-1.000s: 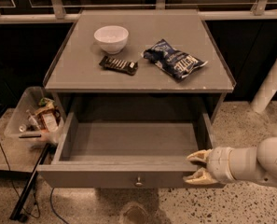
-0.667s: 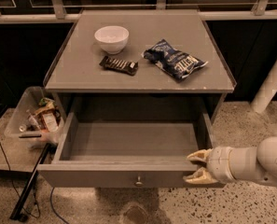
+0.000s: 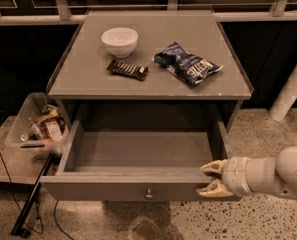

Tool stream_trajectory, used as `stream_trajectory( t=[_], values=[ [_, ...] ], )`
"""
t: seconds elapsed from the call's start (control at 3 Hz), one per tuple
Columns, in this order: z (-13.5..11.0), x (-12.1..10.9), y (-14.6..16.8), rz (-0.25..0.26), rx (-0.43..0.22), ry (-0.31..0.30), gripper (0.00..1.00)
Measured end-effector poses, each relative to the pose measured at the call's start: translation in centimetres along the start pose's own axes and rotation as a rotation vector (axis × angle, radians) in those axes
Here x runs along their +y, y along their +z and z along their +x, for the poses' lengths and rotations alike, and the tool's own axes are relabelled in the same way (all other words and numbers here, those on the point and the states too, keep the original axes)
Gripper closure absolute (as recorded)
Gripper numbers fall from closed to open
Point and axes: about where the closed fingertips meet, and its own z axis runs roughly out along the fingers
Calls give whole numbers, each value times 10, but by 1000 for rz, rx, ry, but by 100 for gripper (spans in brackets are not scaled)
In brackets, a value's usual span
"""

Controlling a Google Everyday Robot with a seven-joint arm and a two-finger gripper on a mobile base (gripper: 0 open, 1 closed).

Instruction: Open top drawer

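The top drawer [image 3: 123,189] of the grey cabinet stands pulled far out, its inside bare. Its front panel faces down-front with a small round metal knob [image 3: 148,194] at its centre. My gripper [image 3: 208,179] comes in from the right on a white arm. It sits at the right end of the drawer's front panel. Its two tan fingers [image 3: 213,167] are spread apart, one above the panel's top edge and one lower at its front. They hold nothing. Lower drawers are hidden beneath the open one.
On the cabinet top [image 3: 88,79] lie a white bowl [image 3: 120,41], a dark snack bar [image 3: 127,70] and a blue chip bag [image 3: 187,64]. A clear bin of clutter [image 3: 38,126] stands on the floor at left. A white post [image 3: 290,89] stands at right.
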Motion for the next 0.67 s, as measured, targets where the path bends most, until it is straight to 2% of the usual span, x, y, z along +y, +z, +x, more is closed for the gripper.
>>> stream_trajectory(
  t=[0.67],
  values=[
    [0, 0, 0, 0, 0, 0, 13]
  ],
)
